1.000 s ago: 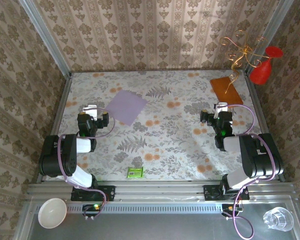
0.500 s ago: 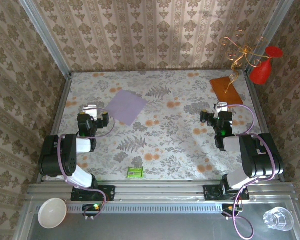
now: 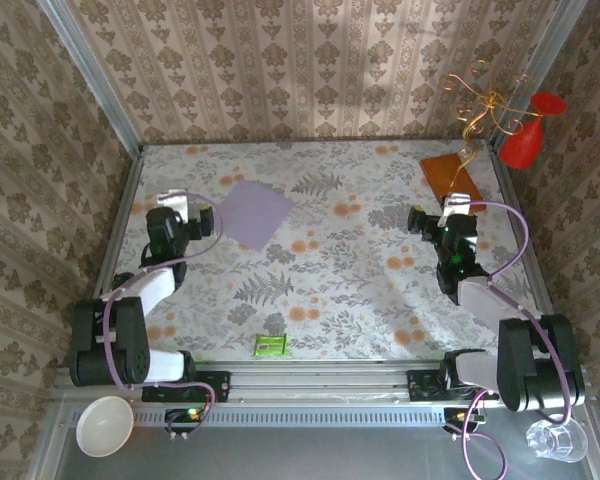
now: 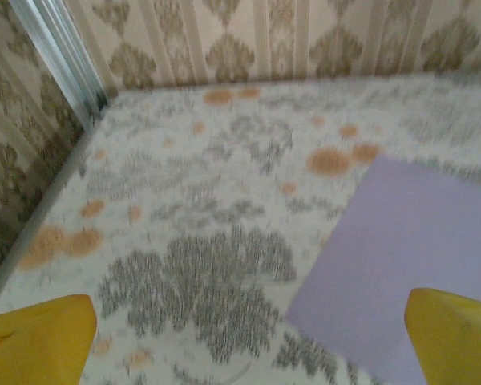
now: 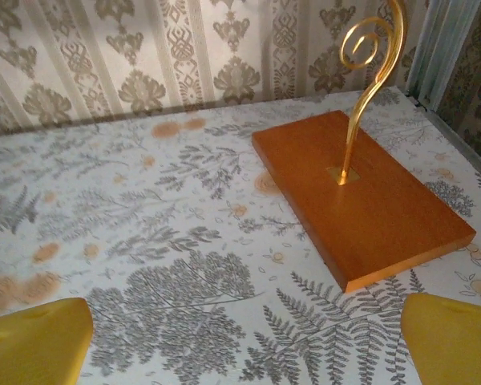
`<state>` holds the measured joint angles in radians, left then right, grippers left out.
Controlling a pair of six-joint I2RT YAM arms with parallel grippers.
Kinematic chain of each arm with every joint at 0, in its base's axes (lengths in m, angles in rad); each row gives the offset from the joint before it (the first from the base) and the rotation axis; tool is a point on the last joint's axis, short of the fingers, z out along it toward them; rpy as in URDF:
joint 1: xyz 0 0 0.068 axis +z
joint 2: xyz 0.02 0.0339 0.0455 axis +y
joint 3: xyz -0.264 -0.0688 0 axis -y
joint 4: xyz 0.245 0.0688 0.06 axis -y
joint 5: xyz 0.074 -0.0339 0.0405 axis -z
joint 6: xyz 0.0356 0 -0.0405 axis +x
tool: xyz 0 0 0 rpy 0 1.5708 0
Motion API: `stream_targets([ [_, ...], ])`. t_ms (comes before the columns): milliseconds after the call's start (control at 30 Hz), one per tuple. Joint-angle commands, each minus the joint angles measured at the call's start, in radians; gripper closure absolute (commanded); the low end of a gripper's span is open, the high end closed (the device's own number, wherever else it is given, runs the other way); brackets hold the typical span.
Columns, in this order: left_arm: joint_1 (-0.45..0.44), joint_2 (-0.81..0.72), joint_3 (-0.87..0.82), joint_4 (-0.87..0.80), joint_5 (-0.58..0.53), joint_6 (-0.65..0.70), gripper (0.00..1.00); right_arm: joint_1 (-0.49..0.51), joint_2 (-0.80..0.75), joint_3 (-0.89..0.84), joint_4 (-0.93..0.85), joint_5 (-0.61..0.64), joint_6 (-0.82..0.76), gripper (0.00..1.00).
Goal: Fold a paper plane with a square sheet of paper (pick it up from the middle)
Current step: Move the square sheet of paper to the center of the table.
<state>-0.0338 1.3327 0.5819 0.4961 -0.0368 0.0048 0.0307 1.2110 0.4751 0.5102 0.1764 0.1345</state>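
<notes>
Square sheet of paper [image 3: 255,213]: thin, matte, pale lavender, unmarked, lying flat and unfolded on the floral-print table [image 3: 330,270], turned corner-on like a diamond.

Just left of the sheet and apart from it: left gripper [image 3: 177,204], black-bodied, spread as wide as it goes, gripping nothing. From the left wrist, blunt yellow fingertips [image 4: 40,337] at the lower corners, left gripper [image 4: 244,349] well above the tabletop, sheet [image 4: 401,265] ahead on the right side with straight, clean edges.

Nearer the arm bases than the sheet, well apart from it: small green packet [image 3: 270,346], rectangular, flat.

Well right of the sheet: right gripper [image 3: 456,208], likewise spread fully, empty. From the right wrist, right gripper [image 5: 244,345] over bare table, smooth yellow fingertips [image 5: 453,337] at the frame's lower corners.

Farther right of the sheet: orange-brown board [image 3: 452,178], a smooth rectangular slab [image 5: 361,196] with square edges, and a thin gold wire [image 5: 369,72] rising from its middle into a spiral curl.

Farthest right of the sheet, off the table's corner: glossy red vase [image 3: 525,135], flared at the mouth.
</notes>
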Motion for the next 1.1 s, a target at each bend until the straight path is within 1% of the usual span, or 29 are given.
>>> stream_targets([
  [0, -0.016, -0.048, 0.084, -0.228, 0.02, -0.148, 0.0, 0.034, -0.059, 0.044, -0.231, 0.039, 0.093, 0.0],
  [100, -0.02, -0.031, 0.216, -0.43, 0.062, -0.318, 0.0, 0.056, -0.09, 0.105, -0.383, 0.029, 0.205, 0.0],
  [167, -0.032, 0.013, 0.304, -0.544, 0.108, -0.382, 0.01, 0.069, -0.079, 0.155, -0.466, 0.016, 0.236, 0.0],
  [233, -0.05, 0.068, 0.381, -0.639, 0.178, -0.387, 0.01, 0.077, -0.048, 0.218, -0.567, 0.045, 0.328, 0.0],
  [267, -0.067, 0.095, 0.408, -0.659, 0.188, -0.393, 0.01, 0.075, -0.022, 0.253, -0.62, 0.034, 0.38, 0.0],
  [300, -0.086, 0.119, 0.422, -0.66, 0.197, -0.403, 0.01, 0.076, 0.007, 0.279, -0.643, -0.015, 0.399, 0.0],
  [367, -0.119, 0.163, 0.436, -0.636, 0.218, -0.445, 0.01, 0.083, 0.062, 0.305, -0.638, -0.114, 0.43, 0.0],
  [433, -0.143, 0.22, 0.461, -0.626, 0.236, -0.519, 0.02, 0.103, 0.111, 0.315, -0.611, -0.176, 0.455, 0.0],
  [567, -0.18, 0.365, 0.538, -0.625, 0.28, -0.659, 0.12, 0.146, 0.174, 0.345, -0.578, -0.227, 0.487, 0.0],
  [633, -0.192, 0.426, 0.582, -0.621, 0.305, -0.698, 0.16, 0.166, 0.222, 0.365, -0.582, -0.23, 0.496, 0.0],
  [700, -0.203, 0.488, 0.637, -0.64, 0.301, -0.726, 0.21, 0.178, 0.243, 0.384, -0.59, -0.238, 0.494, 0.02],
  [833, -0.212, 0.594, 0.747, -0.698, 0.266, -0.75, 0.31, 0.189, 0.27, 0.402, -0.59, -0.259, 0.494, 0.05],
  [867, -0.218, 0.62, 0.779, -0.717, 0.251, -0.75, 0.36, 0.191, 0.276, 0.405, -0.591, -0.263, 0.497, 0.06],
  [933, -0.228, 0.672, 0.838, -0.766, 0.222, -0.749, 0.41, 0.194, 0.286, 0.41, -0.59, -0.271, 0.499, 0.06],
  [1067, -0.245, 0.758, 0.935, -0.829, 0.206, -0.726, 0.55, 0.196, 0.297, 0.419, -0.609, -0.275, 0.498, 0.08],
])
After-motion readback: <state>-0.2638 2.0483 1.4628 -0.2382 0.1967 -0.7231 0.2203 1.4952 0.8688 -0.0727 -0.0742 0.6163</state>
